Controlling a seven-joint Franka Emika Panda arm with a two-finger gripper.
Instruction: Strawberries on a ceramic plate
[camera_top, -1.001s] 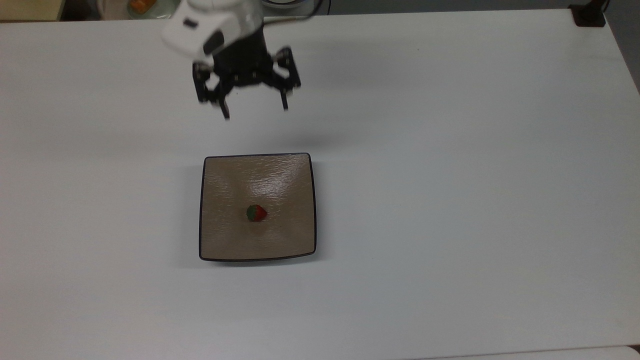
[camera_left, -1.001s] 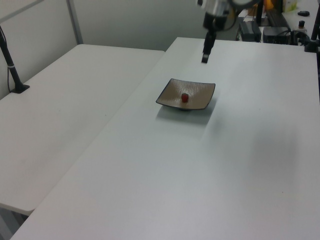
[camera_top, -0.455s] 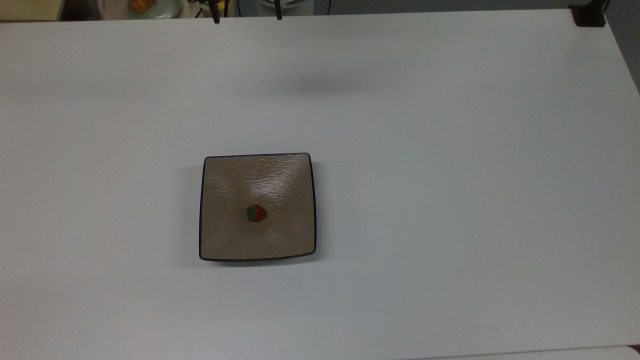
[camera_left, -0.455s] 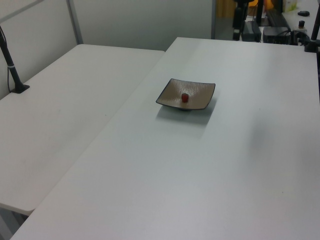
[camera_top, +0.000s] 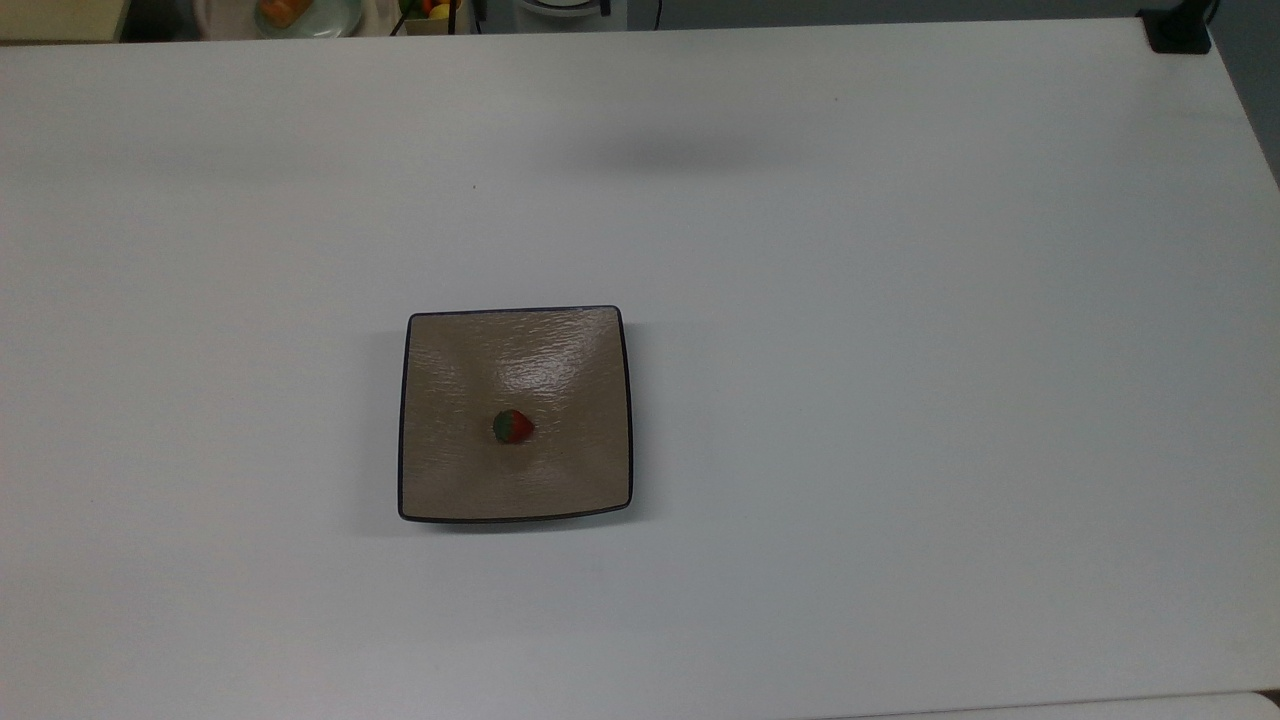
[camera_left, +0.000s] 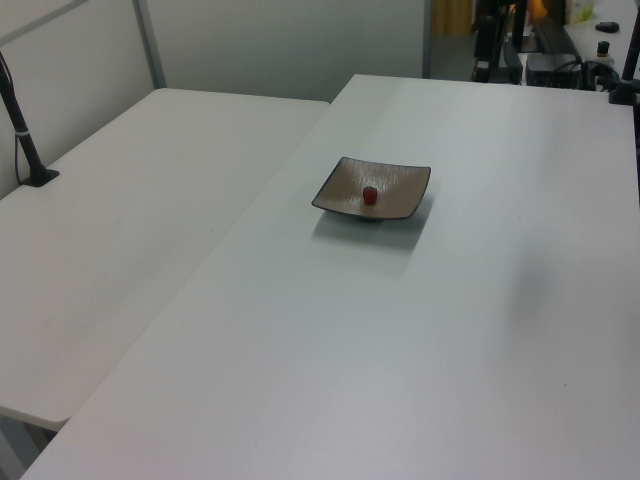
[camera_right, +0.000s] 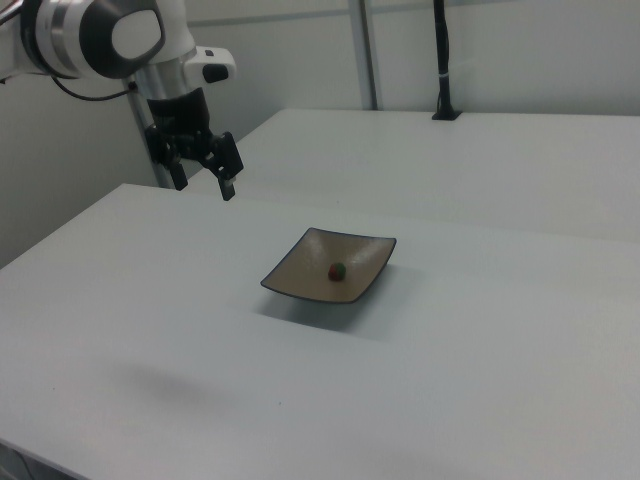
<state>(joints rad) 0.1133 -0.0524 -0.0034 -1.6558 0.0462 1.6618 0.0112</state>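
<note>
White worktop (camera_top: 900, 400): empty, spread hand (camera_right: 203, 178) has withdrawn, leaving tiny red strawberry (camera_top: 513, 427) on square tan-brown ceramic plate (camera_top: 450, 480) well below it; task looks done.

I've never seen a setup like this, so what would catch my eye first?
Likely the tiny red strawberry lying near the middle of a square tan-brown ceramic plate, alone on a wide white table. In the right view, the robot arm's black gripper hangs open above the table's far edge, apart from the plate.
</note>
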